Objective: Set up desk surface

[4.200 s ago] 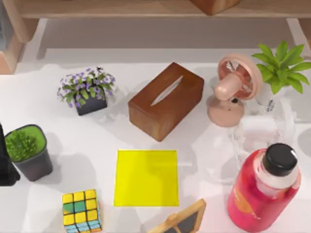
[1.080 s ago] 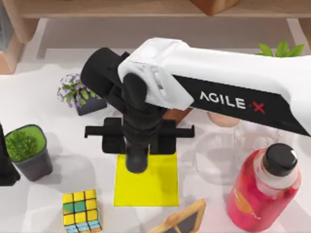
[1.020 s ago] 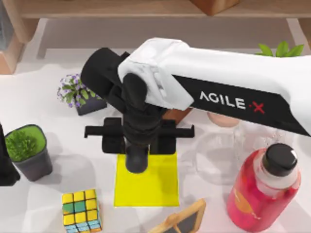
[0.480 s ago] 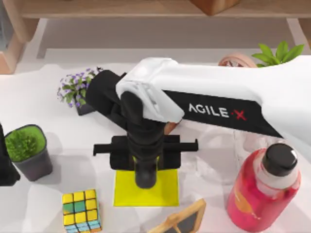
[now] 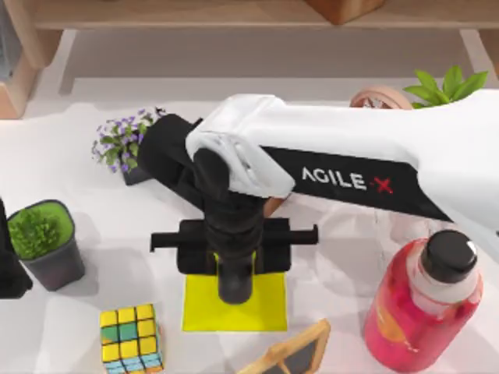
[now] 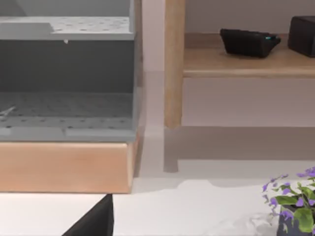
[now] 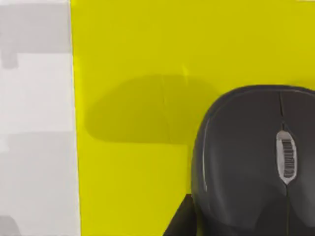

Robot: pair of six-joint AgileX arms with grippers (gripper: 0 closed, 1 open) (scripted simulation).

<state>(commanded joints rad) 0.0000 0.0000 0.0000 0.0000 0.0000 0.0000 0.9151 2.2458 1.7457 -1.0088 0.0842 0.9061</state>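
Right arm (image 5: 351,167) reaches in from the top view's right, across the middle of the white table (image 5: 78,167). Its black wrist hangs over the upper edge of the yellow mat (image 5: 265,308), which lies flat on the table near the front centre. Right pincer is hidden under the wrist from above; cannot tell whether it is open or closed.

Right wrist view: a dark grey mouse (image 7: 251,162) with a scroll wheel sits above the yellow mat, its shadow falling on the mat just beside it. White table shows along one side of the mat. Whether the mouse touches the mat cannot be told.

Left arm (image 5: 9,269): a dark part at the left edge of the table, just beside the grey pot with green plant (image 5: 43,241). Left wrist view looks toward the light wooden shelf (image 6: 236,61) with a dark object on it, and a corner of the purple flower pot (image 5: 132,144).

Other items on the table:
- colour cube (image 5: 130,336), front left
- red bottle with black cap (image 5: 425,300), front right
- small framed chalkboard (image 5: 292,354), front edge
- pink fan (image 5: 378,97) and leafy plant (image 5: 444,82), back right, mostly behind the arm
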